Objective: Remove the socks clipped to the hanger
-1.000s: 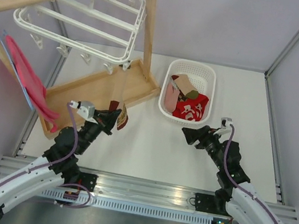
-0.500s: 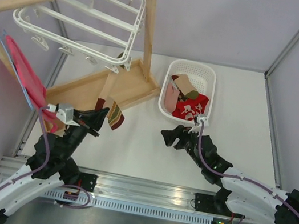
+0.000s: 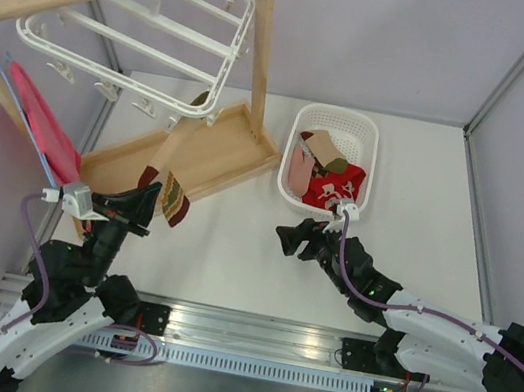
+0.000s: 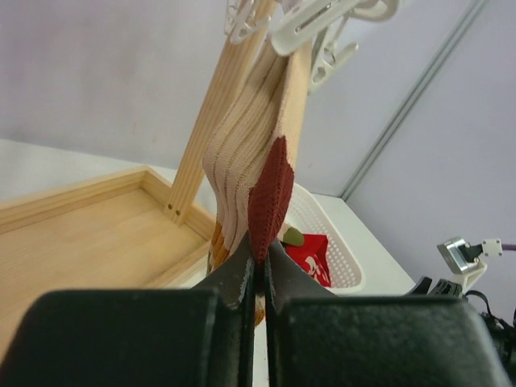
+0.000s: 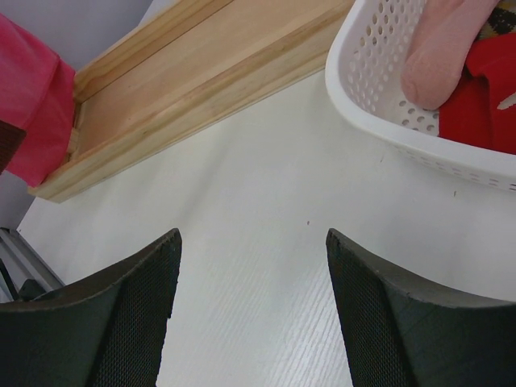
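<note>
No brand or label can be read. The red fabric socks [image 3: 336, 191] carry white marks that may be lettering, but they are too small and creased to make out.

The left hand [image 3: 145, 204] is pinched fully shut on the cream-and-dark-red patterned sock [image 3: 174, 203]. In the left wrist view its two fingertips [image 4: 242, 278] meet on a dark red patch low on the ribbed cream fabric. The sock runs up taut and slanted from there to a small white plastic clip [image 4: 310, 24], which grips its top end. That clip hangs from the near right corner of the large white plastic rectangular drying hanger [image 3: 121, 72], which is tilted and hooked over the slanting bar of the pale wooden rack [image 3: 259, 43]. The rack's base tray sits at the far left corner of the table [image 3: 250, 265], and the left hand is raised above the table's left side, near the tray's front edge.

The right hand [image 3: 285, 239] holds nothing. Its black fingers [image 5: 137, 322] are spread wide and hover over bare white table near the middle, just in front of the oval white mesh plastic basket [image 3: 289, 155]. The basket stands by the far edge, right of the rack, and holds the red socks, a pale pink sock [image 3: 299, 168] and a tan-and-green one. A bright pink cloth [image 3: 46, 127] hangs at the left edge.
</note>
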